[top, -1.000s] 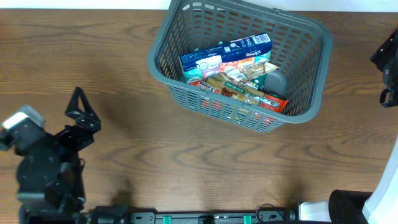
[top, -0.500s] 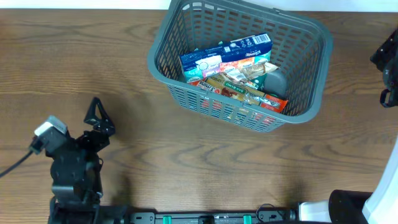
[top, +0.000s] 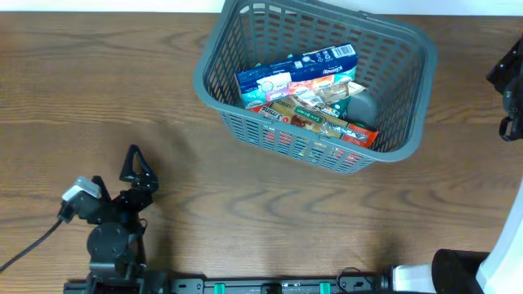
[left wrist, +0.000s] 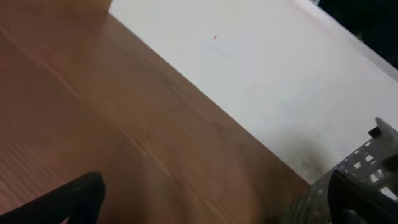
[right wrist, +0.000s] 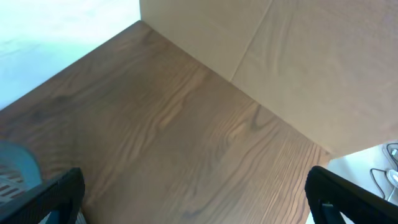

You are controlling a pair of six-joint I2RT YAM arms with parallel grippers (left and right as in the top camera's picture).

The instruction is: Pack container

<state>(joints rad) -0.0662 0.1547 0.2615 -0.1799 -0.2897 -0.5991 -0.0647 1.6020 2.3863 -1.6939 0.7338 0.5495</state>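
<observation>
The container [top: 394,91] is dark grey with slotted walls, the box [top: 296,69] blue and white, the table [top: 270,214] brown wood-grain.

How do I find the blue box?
Find the big grey basket at the far edge of the wooden table. The blue box lies inside, behind the other packets. It is the only blue-and-white one; its neighbours are brown, green and red.

Wide bare table [top: 261,212] flanks the container [top: 245,128] on three sides (packets [top: 315,118] crowd its floor).
</observation>
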